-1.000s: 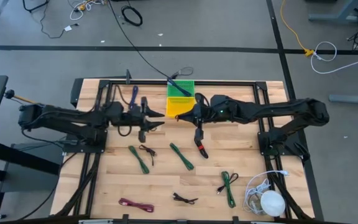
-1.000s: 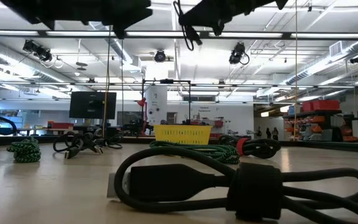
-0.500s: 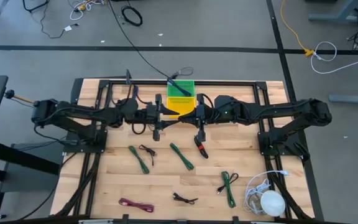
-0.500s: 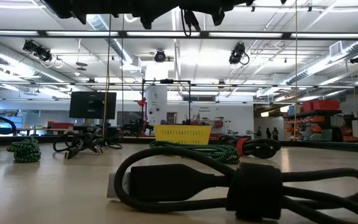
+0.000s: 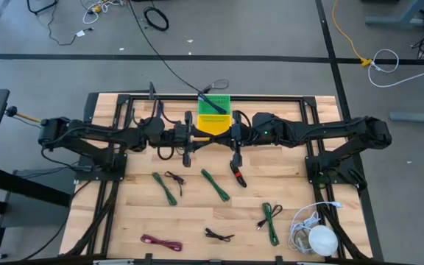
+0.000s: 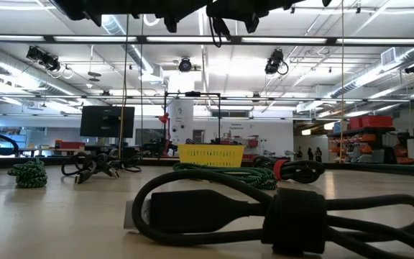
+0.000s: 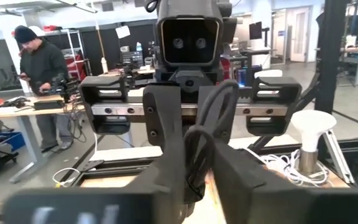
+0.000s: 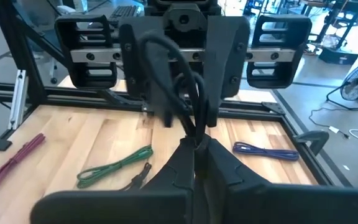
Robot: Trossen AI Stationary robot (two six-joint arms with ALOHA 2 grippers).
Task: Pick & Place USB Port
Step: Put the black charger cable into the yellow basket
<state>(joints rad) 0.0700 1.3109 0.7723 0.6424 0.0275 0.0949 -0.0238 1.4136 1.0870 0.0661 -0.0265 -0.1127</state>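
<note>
A thin black USB cable [image 8: 190,87] hangs bunched in loops in the air between my two grippers, just on the near side of the yellow and green basket [image 5: 213,118]. The right gripper [image 8: 194,144] is shut on it. The left gripper [image 7: 194,169] faces it from the table's left and is open. Its fingers stand on either side of the same loops [image 7: 197,146], and I cannot tell whether they touch. In the high view the two grippers [image 5: 188,143] [image 5: 234,141] are almost tip to tip, and the cable barely shows there. My right gripper pinches the black cable between its two fingers at the lower part of its loops [image 8: 194,134]. It comes in level from the table's right. The cable is lifted clear of the table, and its loops [image 6: 218,29] stand and hang slack around the fingertips.
Several bundled cables lie on the wooden table: green ones [image 5: 166,188] [image 5: 216,184] [image 5: 271,221], a black one with a red tie [image 5: 237,171], a maroon one [image 5: 160,241], a small black one [image 5: 218,235] and a blue one [image 5: 159,112]. A white lamp and cord [image 5: 319,237] are at the near right corner. A person [image 7: 42,68] stands beyond the table.
The left gripper has moved toward the table's right, up to the right gripper and the cable it holds, and has then stayed there. The right gripper has kept its hold and has hardly moved.
</note>
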